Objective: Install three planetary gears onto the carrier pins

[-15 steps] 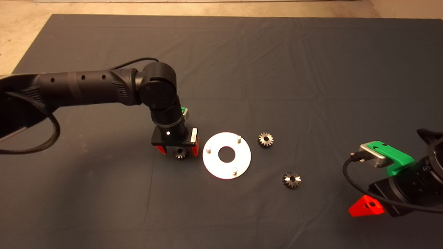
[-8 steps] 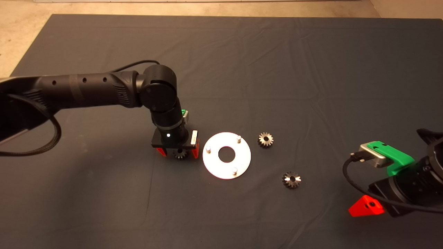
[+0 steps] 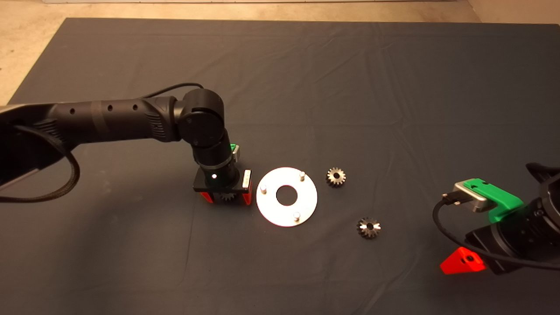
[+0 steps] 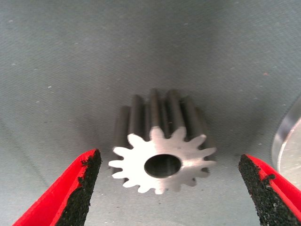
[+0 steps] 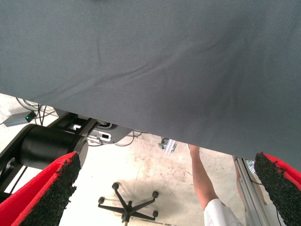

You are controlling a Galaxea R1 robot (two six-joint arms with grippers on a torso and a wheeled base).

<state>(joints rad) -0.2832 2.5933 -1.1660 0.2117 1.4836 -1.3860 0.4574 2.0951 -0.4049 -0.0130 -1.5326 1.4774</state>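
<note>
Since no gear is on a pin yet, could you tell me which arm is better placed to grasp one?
Left: the left gripper is open around a gear beside the plate. The right gripper waits at the mat's edge.

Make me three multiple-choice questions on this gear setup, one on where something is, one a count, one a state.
1. Where is the left gripper?
A. over the silver plate's hole
B. around a gear just left of the silver plate
C. parked at the mat's lower right

2. How many pins stand on the silver plate?
A. two
B. three
C. four

3. How do the left gripper's jaws stand?
A. open, clear of the gear on both sides
B. clamped on the gear
C. shut on nothing

Key: 1 B, its red fingers flank the gear beside the plate. 2 B, three pegs show. 3 A, the left wrist view shows gaps on both sides.
</note>
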